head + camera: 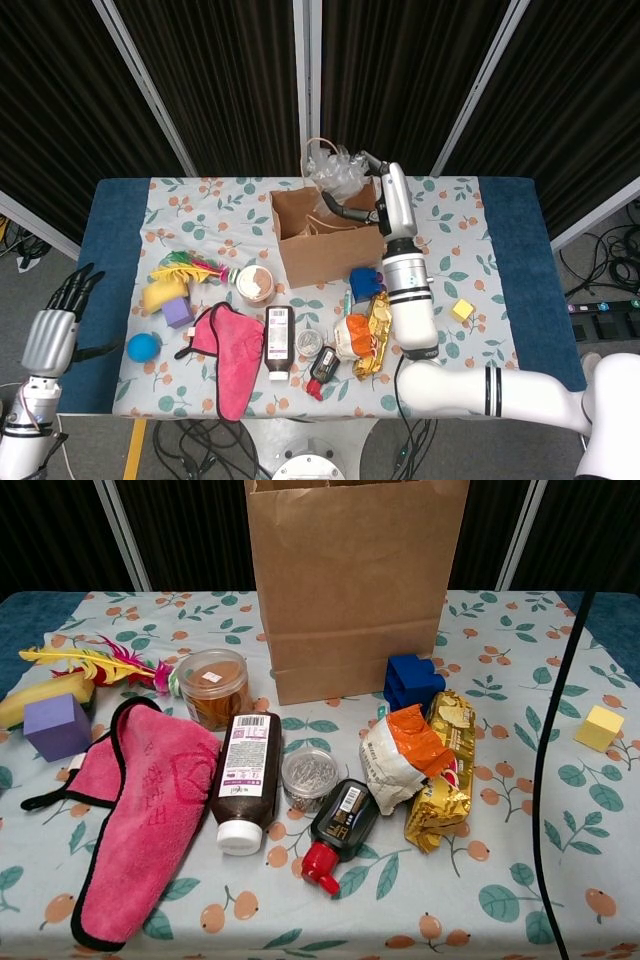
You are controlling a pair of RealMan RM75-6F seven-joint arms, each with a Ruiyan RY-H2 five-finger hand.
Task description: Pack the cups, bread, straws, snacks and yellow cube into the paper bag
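Head view: paper bag point(325, 240) stands upright at the table's far middle. My right hand point(352, 203) sits over its open mouth, gripping a crinkled clear bundle of straws point(336, 172). My left hand point(57, 325) hangs off the table's left edge, fingers apart, holding nothing. Yellow cube point(461, 310) lies right of the bag.

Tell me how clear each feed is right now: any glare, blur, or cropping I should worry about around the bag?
Head view: evenly lit and sharp; the crinkled clear plastic at the right hand catches highlights above the paper bag, so its outline is hard to read. Chest view: sharp, soft shadows, but the bag's mouth is cropped off the top; a dark cable crosses the right side.
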